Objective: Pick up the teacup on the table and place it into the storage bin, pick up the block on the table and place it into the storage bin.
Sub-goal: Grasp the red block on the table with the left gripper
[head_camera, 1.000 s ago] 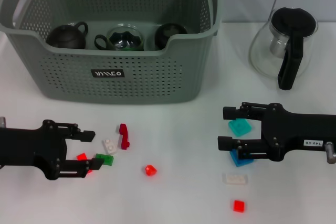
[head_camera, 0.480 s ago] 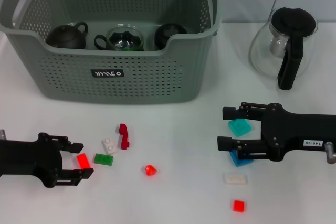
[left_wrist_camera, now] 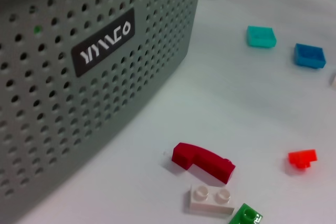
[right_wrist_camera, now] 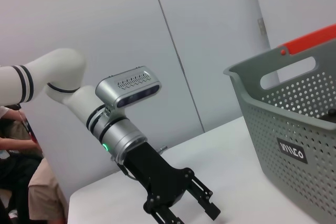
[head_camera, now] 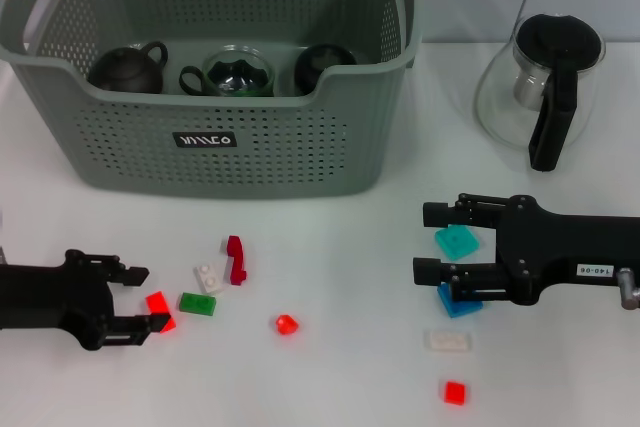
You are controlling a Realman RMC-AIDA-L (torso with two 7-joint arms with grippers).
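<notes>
The grey perforated storage bin (head_camera: pixel 215 137) stands at the back left and holds two dark teaware pieces (head_camera: pixel 127 69) and a glass cup (head_camera: pixel 238 71). No teacup shows on the table. My left gripper (head_camera: pixel 155 299) is open low over the table at the front left, with a red block (head_camera: pixel 158 311) between its fingertips, close to the nearer one. My right gripper (head_camera: pixel 428 244) is open at the right, its fingers either side of a teal block (head_camera: pixel 456 241), with a blue block (head_camera: pixel 458 301) partly under the nearer finger. The right wrist view shows the left gripper (right_wrist_camera: pixel 181 203) and the bin (right_wrist_camera: pixel 294 140).
Loose blocks lie in front of the bin: dark red curved piece (head_camera: pixel 235 259), white brick (head_camera: pixel 208 278), green brick (head_camera: pixel 197 303), small red piece (head_camera: pixel 286 324). A white brick (head_camera: pixel 447 340) and a red cube (head_camera: pixel 455 392) lie front right. A glass pitcher (head_camera: pixel 540 87) stands back right.
My left gripper has drawn back to the left, toward the table's edge; the red block has stayed between its fingertips. The right arm has not moved.
</notes>
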